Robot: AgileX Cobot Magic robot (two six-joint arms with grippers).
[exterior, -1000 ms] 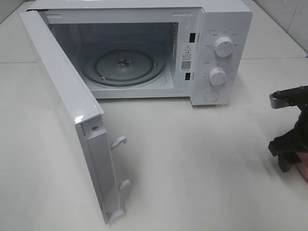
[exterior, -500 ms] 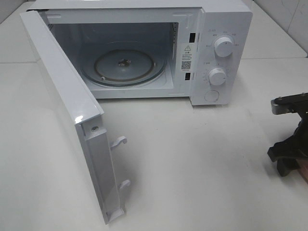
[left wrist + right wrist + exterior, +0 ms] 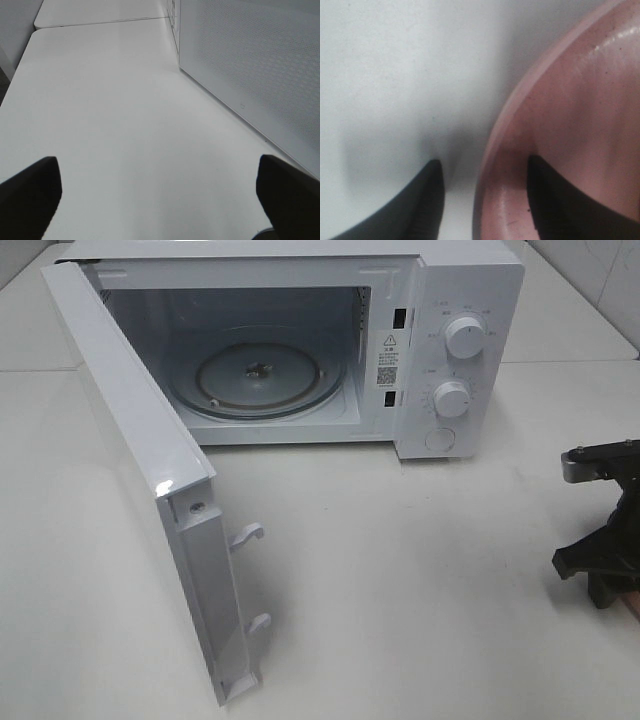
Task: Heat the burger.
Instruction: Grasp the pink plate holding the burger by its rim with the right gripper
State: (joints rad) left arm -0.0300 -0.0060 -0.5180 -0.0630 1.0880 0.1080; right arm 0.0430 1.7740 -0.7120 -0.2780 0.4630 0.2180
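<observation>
Right gripper (image 3: 484, 161) is straddling the rim of the pink plate (image 3: 580, 115) at scene right, jaws apart, unclamped. Left gripper (image 3: 157, 160) is idling wide open. Judging: rim needs seating deep before pinching, then lifting level.

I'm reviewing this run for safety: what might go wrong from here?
1. The right pincer straddles only the rim of the pink plate; such an edge hold may let the plate tilt or slip when lifted.
2. The plate must pass the control panel to reach the turntable; it might clip the cavity's edge.
</observation>
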